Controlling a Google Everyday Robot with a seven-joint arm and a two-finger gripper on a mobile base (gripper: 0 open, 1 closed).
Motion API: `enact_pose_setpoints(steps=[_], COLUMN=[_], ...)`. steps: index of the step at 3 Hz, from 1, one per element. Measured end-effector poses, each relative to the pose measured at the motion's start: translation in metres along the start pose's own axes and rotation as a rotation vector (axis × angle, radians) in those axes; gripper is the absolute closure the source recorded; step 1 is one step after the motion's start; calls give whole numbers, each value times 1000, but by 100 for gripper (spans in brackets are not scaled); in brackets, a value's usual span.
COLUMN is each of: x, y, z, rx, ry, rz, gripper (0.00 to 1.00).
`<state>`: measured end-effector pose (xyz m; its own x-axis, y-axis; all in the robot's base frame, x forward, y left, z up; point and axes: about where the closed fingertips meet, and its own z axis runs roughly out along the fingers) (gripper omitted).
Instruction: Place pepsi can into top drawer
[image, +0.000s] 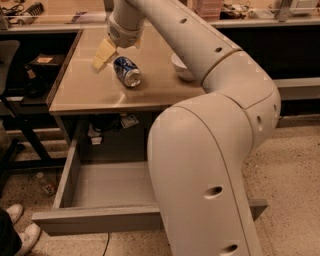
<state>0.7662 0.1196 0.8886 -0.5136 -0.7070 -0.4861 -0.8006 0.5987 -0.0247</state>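
Note:
The pepsi can (127, 71), blue with white and red markings and a silver end, lies on its side on the beige tabletop (95, 92). My gripper (103, 55), with cream-coloured fingers, hangs just left of the can and slightly above the table, not touching it. The top drawer (100, 218) is pulled out below the table, grey and shallow; a few small white and black things show at the back of its inside. My white arm covers the drawer's right part.
A white bowl (181, 67) stands on the table right of the can, partly behind my arm. A dark chair frame (15, 135) and a person's white shoes (20, 227) are at the left. A bottle (44, 182) lies on the floor.

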Motion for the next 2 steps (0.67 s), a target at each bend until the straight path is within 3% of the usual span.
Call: enact_pose_setpoints(steps=[2], x=[20], y=[-20], z=[43], rx=[10], ry=[83], rz=[27], gripper=[0])
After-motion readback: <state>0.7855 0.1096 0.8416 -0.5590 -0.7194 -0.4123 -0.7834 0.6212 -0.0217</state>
